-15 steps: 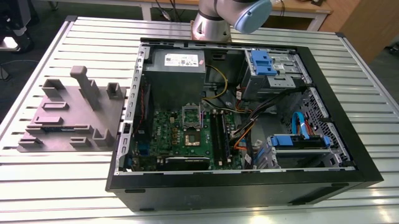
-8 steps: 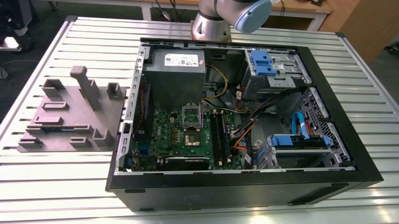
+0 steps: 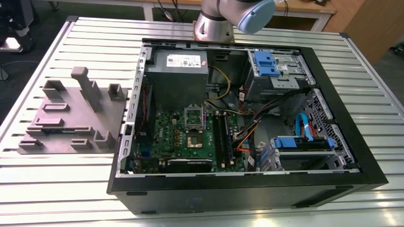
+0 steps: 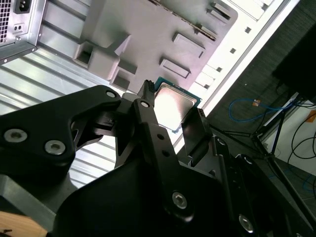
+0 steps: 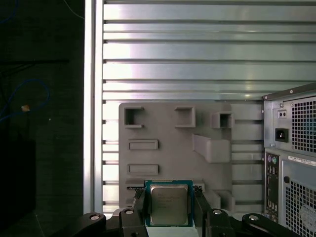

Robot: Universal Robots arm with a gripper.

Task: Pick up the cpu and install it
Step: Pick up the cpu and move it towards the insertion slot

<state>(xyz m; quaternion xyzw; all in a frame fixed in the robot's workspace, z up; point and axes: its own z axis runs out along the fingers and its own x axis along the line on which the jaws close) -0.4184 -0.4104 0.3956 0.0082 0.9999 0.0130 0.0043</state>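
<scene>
Right, the jaws were closed on the cpu [image 5: 170, 203], one on each of two opposite edges, shut only as far as the chip's own width allowed. Gripping by the rim made sense to me: it left the shiny silver top untouched, kept the underside clear, and held the chip flat and square. In both wrist views that silver lid faced the camera, with a thin pale-green border around it.

Just beyond the chip lay the grey moulded holder [image 5: 173, 148], a block of pockets and posts that looked shaped to park parts in known spots where the arm can find them. The cpu seemed to sit off the holder's near edge rather than in a pocket, though I couldn't tell how much gap there was. Under the holder ran the slatted metal worktop [image 5: 197, 49], and beside it stood the vented rear wall of the computer case [image 5: 291, 163].

From the exterior view, the case [image 3: 252, 194] lay on its side with the panel off, so the motherboard [image 3: 183, 146] faced upward. The dark socket [image 3: 193, 140] sat mid-board, its metal frame apparently swung back, and it looked bare, so I judged the install not yet done. The arm [image 3: 218, 21] rose behind the case.
</scene>
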